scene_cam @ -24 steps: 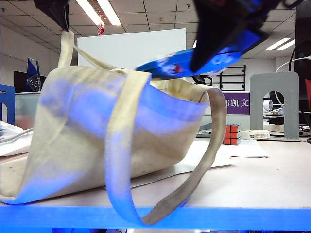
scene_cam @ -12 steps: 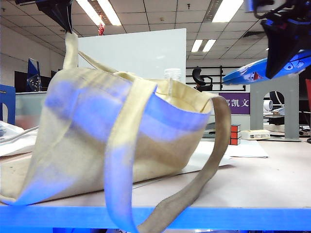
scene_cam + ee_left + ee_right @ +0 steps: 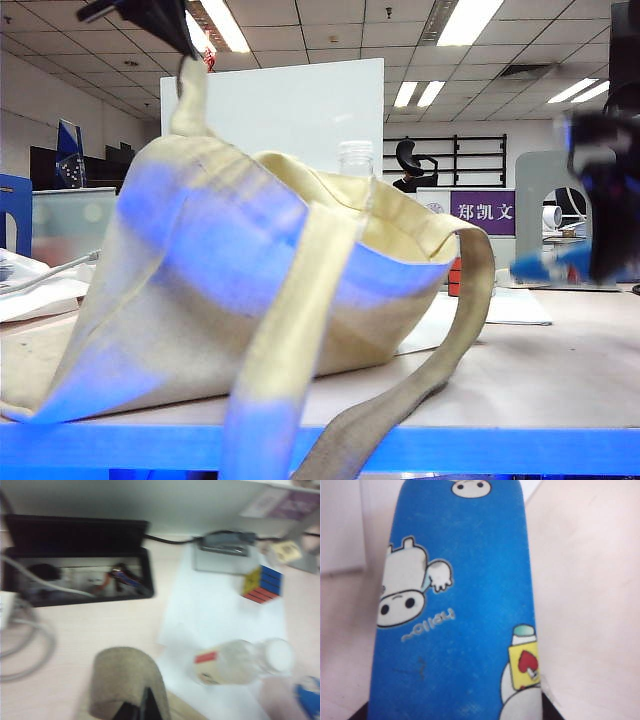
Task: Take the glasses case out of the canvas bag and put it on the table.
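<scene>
step in hand, as i'm reading it: the set-down. the glasses case [image 3: 455, 605] is already out of the canvas bag [image 3: 250, 290] and hanging low over the tabletop [image 3: 560, 370] at the right, well apart from the bag.

nearest the exterior cam: a bag strap is drooping over the blue front edge, w/ the bag slumping behind it on the left half of the tabletop.

right pincer [image 3: 605, 235] is showing as a dark blur at far right, pinching the glasses case crosswise; in the right wrist view the case is filling the frame, dark pincer tips just peeking at both sides near the cam, bare tabletop beneath. whether the case is touching the surface yet, can't tell – too blurry.

left pincer [image 3: 160, 14] is sitting high at top left, pressed together on the bag's other strap [image 3: 127, 682], holding the mouth up and open.

behind the bag: a clear plastic bottle [image 3: 355, 158], cap poking above the rim; left wrist view is showing it standing w/ a white cap and red label. nothing visible in the bag.

further back: a rubik's cube [image 3: 262, 583] and a black cable tray [image 3: 75, 560] w/ wires.

next move is calling for: easing the case down flat onto bare tabletop, spreading the right pincer, lifting clear w/o dragging it.
</scene>
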`<action>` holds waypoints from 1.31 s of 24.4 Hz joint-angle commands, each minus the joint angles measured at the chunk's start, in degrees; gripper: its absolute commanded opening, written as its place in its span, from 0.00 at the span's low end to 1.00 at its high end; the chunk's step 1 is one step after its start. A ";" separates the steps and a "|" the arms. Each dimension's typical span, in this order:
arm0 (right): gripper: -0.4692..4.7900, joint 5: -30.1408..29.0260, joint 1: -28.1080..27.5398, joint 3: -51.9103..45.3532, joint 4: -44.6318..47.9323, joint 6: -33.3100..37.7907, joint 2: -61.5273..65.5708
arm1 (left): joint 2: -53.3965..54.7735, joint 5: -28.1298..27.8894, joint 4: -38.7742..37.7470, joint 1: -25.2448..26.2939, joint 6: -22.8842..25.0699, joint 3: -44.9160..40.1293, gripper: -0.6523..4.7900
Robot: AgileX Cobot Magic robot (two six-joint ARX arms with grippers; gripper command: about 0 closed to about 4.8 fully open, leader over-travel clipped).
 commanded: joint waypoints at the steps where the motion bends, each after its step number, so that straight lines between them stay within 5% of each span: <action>1: 0.49 -1.27 0.24 -1.03 7.78 1.84 2.36 | -0.44 0.87 0.52 -2.03 0.46 0.28 0.11; 13: 0.50 -1.40 0.24 -1.07 14.88 2.58 16.17 | -0.42 0.59 1.70 -8.00 1.66 0.28 0.11; 18: 0.74 -3.30 0.24 -1.07 15.39 2.58 17.46 | -0.44 -0.09 1.25 -8.00 2.93 0.28 0.11; 24: 0.92 -5.44 0.26 -0.92 16.09 4.02 10.58 | -0.44 -0.24 1.33 -8.00 2.86 0.28 0.11; 32: 0.93 -5.77 0.22 2.32 15.08 7.76 -3.74 | -0.44 -0.20 1.57 -8.00 2.86 0.28 0.11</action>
